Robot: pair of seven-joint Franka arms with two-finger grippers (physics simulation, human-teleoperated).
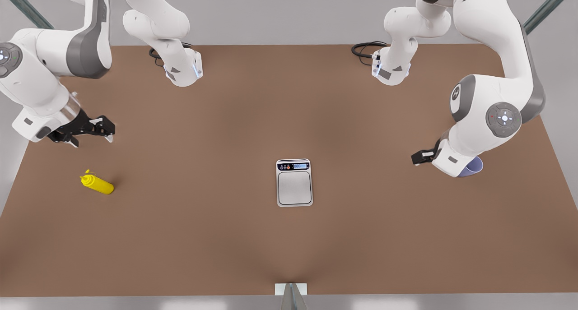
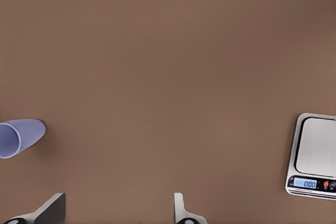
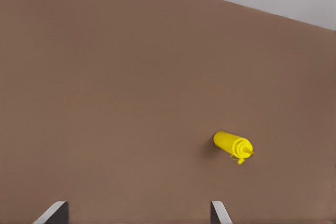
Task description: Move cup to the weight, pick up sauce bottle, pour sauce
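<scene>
- Table [image 1: 253, 238]: brown top, carries all task items, both arm bases mounted at its far edge.
- Left gripper [image 1: 417, 157]: at the front view's right; matched by the left wrist view, where cup and weight are seen. Fingers [image 2: 52, 208] are spread apart, nothing between them. In the front view the gripper is largely masked by its own wrist.
- Right gripper [image 1: 108, 128]: at the front view's left, above the table, waiting. Fingers [image 3: 55, 212] apart and empty.
- Weight [image 1: 294, 182]: table centre, plate bare, display strip on the far side. Well apart from both grippers.
- Sauce bottle [image 1: 97, 183]: standing upright at the front view's left, only appearing tilted in that view, nozzle toward the left edge. Near the right gripper, on the camera side of it.
- Cup [image 1: 472, 166]: just beside the left gripper, away from the weight. Judged to be standing upright from the left wrist view [image 2: 18, 137].
- Key relation: cup is off to one side of the open left fingers, not between them; the left arm is by far nearer. Sideways shift likely needed before closing.
- Hidden: most of the cup in the front view, behind the left wrist; finger contact with the cup cannot be judged there.
</scene>
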